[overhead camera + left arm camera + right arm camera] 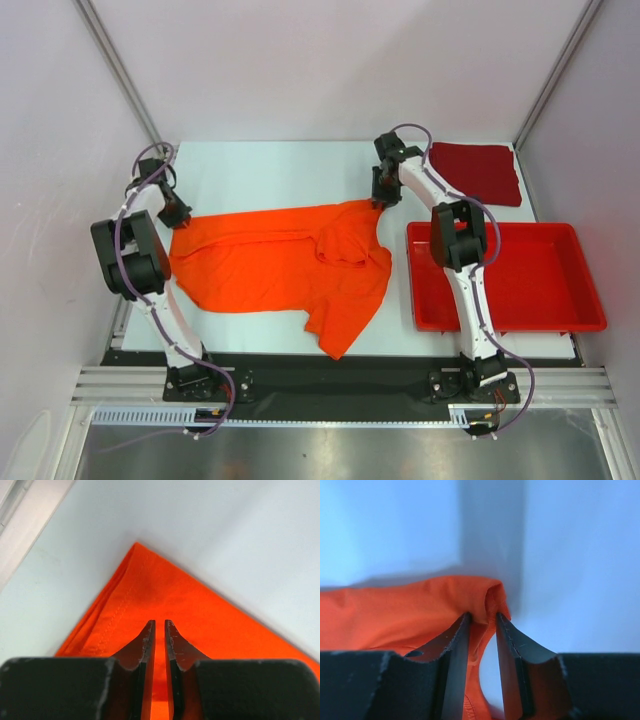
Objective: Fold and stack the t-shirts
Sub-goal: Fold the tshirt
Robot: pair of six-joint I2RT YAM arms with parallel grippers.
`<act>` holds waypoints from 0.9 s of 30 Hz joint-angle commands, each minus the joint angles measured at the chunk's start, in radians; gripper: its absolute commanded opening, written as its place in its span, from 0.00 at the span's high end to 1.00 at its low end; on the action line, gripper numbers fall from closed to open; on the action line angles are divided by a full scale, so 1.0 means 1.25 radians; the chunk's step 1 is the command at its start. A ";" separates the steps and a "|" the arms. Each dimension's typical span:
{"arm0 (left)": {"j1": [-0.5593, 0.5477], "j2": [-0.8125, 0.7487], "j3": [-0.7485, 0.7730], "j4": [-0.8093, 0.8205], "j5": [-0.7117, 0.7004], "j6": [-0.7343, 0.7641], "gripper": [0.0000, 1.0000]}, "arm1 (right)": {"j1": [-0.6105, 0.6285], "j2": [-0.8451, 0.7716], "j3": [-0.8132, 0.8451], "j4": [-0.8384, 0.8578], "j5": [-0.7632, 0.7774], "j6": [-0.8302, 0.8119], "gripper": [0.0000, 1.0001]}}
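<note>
The orange t-shirt (270, 260) lies partly spread and rumpled across the middle of the table, with a folded-over lump near its right side. My left gripper (175, 213) is at its far left corner, its jaws nearly closed just above the cloth (170, 590), as the left wrist view (160, 622) shows. My right gripper (383, 195) is at the far right corner, opening around a bunched edge of the orange cloth (410, 610) between its tips (482, 615). The dark red t-shirt (478, 172) lies as a folded square at the back right.
A rigid red plastic tray (540, 270) stands on the right of the table, just right of the right arm. White walls and metal posts close in the back and both sides. A black rail runs along the near edge.
</note>
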 commanded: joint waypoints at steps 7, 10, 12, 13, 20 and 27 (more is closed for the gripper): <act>-0.005 0.106 0.144 -0.076 -0.075 0.029 0.86 | 0.032 0.048 0.056 -0.035 0.087 -0.042 0.65; -0.006 0.162 0.191 -0.105 -0.079 0.029 0.88 | 0.040 0.075 0.083 -0.054 0.137 -0.036 0.64; -0.005 0.197 0.224 -0.120 -0.082 0.028 0.88 | 0.042 0.093 0.100 -0.053 0.169 -0.025 0.64; -0.005 0.209 0.236 -0.122 -0.081 0.027 0.88 | 0.042 0.102 0.110 -0.054 0.176 -0.019 0.63; 0.002 0.336 0.472 -0.156 -0.014 0.062 0.89 | 0.019 0.163 0.226 -0.023 0.216 -0.031 0.61; 0.013 0.444 0.659 -0.179 0.022 0.051 0.83 | -0.007 0.171 0.289 0.075 0.159 -0.105 0.58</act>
